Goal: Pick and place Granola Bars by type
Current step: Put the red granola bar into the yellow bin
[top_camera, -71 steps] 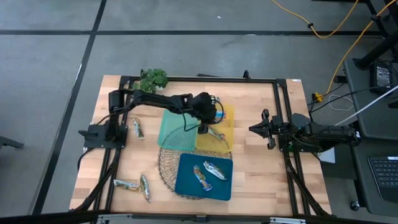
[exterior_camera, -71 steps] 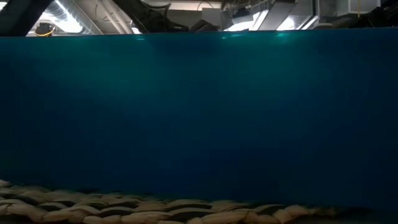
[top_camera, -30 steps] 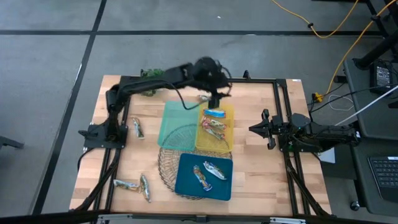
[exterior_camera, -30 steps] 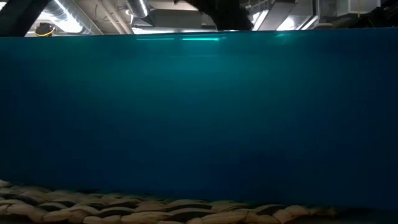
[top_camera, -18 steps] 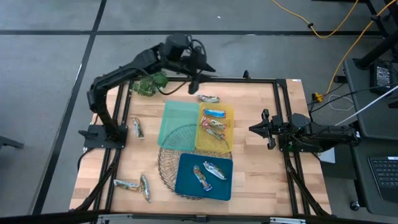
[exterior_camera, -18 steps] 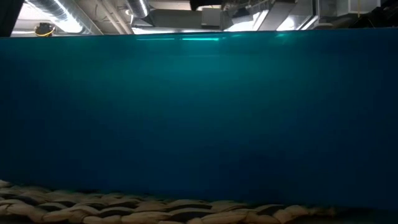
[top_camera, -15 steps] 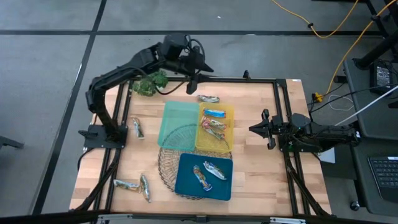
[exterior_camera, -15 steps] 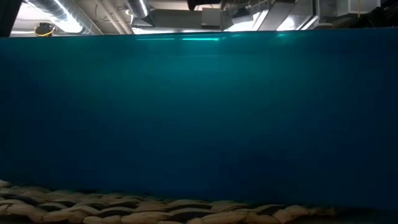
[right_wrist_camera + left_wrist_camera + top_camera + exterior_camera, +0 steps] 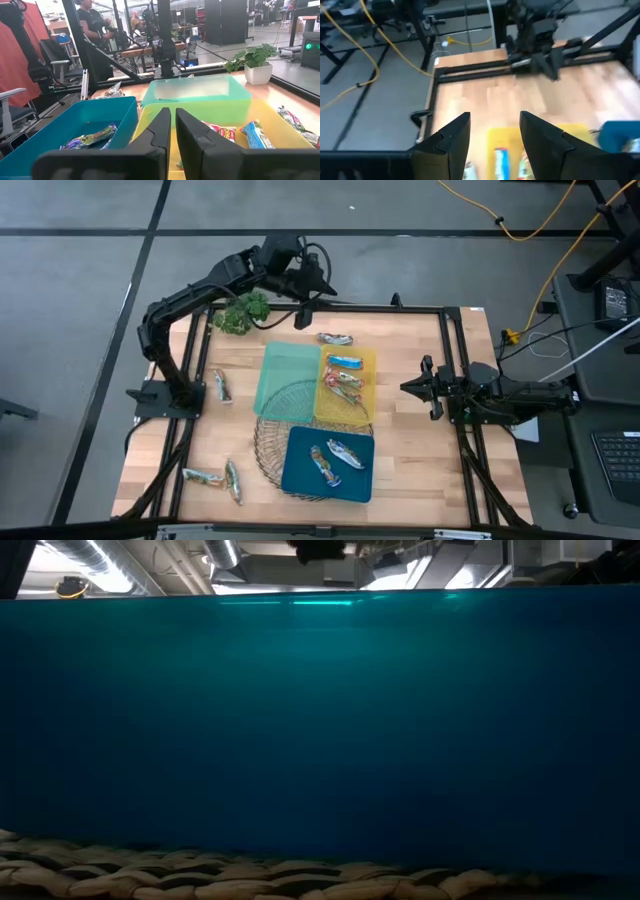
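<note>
Several granola bars show in the high view. A blue one [image 9: 345,362] and two red-brown ones [image 9: 342,383] lie in the yellow tray [image 9: 368,365]. Two [image 9: 335,457] lie in the blue tray [image 9: 300,475]. One [image 9: 335,338] lies on the table beyond the yellow tray, one [image 9: 221,386] at the left, and two [image 9: 218,478] at the near left. The green tray [image 9: 288,375] holds nothing. My left gripper [image 9: 308,302] [image 9: 495,122] is open and empty, raised over the table's far edge. My right gripper [image 9: 410,388] [image 9: 172,117] is shut and empty, level at the table's right.
The trays rest on a woven mat [image 9: 270,445]. A green plant [image 9: 243,310] stands at the far left corner, close to my left arm. A black frame [image 9: 440,310] rims the table. The blue tray's wall [image 9: 320,740] fills the low view.
My left gripper has risen from over the yellow tray's far end and drawn back to the middle of the table's far edge, empty. The bars lie as before.
</note>
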Motion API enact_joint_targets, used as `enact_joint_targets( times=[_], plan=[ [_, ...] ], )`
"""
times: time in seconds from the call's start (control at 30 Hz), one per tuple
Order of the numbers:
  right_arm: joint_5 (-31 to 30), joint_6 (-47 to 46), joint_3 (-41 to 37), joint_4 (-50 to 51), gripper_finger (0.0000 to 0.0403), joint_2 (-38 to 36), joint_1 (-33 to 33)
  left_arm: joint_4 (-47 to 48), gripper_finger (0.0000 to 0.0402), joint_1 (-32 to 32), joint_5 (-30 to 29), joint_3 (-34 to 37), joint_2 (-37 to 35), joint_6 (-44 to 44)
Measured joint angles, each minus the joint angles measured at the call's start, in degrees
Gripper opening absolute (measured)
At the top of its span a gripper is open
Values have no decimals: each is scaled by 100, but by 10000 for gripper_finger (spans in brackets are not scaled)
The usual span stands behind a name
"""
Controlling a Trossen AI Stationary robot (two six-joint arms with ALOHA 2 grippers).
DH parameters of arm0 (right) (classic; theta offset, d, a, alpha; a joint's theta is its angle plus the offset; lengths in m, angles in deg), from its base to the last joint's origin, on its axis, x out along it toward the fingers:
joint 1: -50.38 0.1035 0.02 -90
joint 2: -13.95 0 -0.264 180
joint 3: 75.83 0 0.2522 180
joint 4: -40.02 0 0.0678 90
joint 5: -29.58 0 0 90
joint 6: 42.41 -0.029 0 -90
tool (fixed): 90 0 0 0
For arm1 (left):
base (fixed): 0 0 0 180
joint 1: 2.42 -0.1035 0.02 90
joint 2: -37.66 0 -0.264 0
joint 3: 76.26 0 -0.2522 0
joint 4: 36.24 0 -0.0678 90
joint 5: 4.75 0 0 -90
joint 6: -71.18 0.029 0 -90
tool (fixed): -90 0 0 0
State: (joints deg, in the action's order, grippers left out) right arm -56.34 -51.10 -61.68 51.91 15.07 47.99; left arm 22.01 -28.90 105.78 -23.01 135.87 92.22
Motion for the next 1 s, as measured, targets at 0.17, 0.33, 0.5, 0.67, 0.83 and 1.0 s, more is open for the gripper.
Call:
enact_joint_targets(
  times=[0.17,0.33,0.5,0.67,0.83,1.0],
  plan=[
    [2,0,0,0,32,1,0,226,166,-382,62,0,236,581],
    [0,0,0,0,32,1,0,505,172,-696,141,0,764,1202],
    [0,0,0,2,32,-1,0,780,183,-878,162,2,1418,1767],
    [0,0,0,2,32,1,0,799,197,-1011,145,2,2060,2204],
    [2,0,0,0,32,-1,0,844,205,-1094,7,2,2510,2334],
    [1,0,0,1,32,1,0,965,206,-1039,-30,2,2664,2507]
  ],
)
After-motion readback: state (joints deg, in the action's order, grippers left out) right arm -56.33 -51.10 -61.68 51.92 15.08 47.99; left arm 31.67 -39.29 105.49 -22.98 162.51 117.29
